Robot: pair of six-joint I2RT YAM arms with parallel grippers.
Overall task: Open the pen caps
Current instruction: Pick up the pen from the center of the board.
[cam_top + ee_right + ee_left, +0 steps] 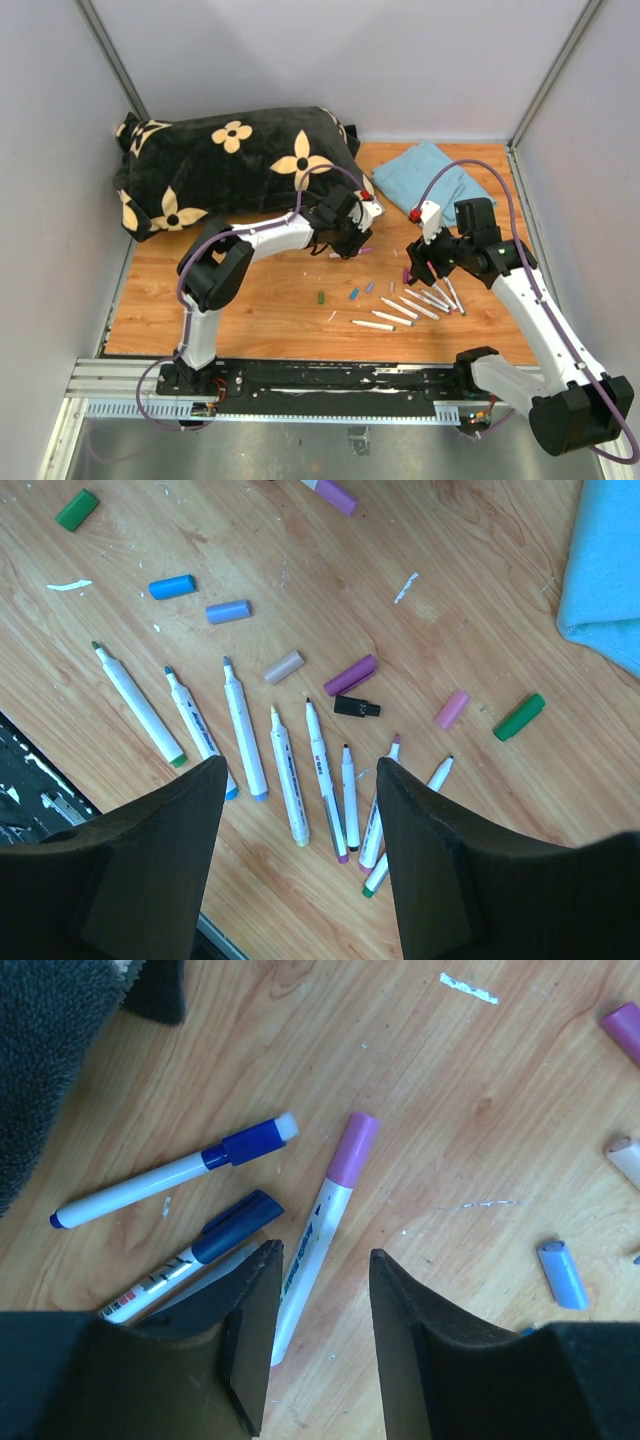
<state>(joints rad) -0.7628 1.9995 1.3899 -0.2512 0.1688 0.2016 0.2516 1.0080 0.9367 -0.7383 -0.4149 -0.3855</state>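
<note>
Nearest you, the row of uncapped pens (270, 750) lay fanned on the wooden table (250, 300), tips pointing away. Your right gripper (300, 775) hung directly over that row, its fingers spread wide with nothing between them.

Just beyond the row's tips lay loose pen caps (283, 667) in beige, purple, black, pink and green. Left of the row lay a lavender cap (228, 611), a blue cap (172, 586) and another green cap (76, 509).

Farther back and left of the row, your left gripper (323, 1255) sat low over a purple-capped pen (320, 1230). Its jaws were partly open and straddled the white barrel. The right finger was clear of it; I couldn't tell whether the left one touched. The purple cap (352, 1147) was on that pen.

Two dark-blue pens (175, 1175) lay on its side away from the row. Beyond the row to the left sat a black flowered cushion (230, 165), and beyond it to the right a blue cloth (440, 175).
</note>
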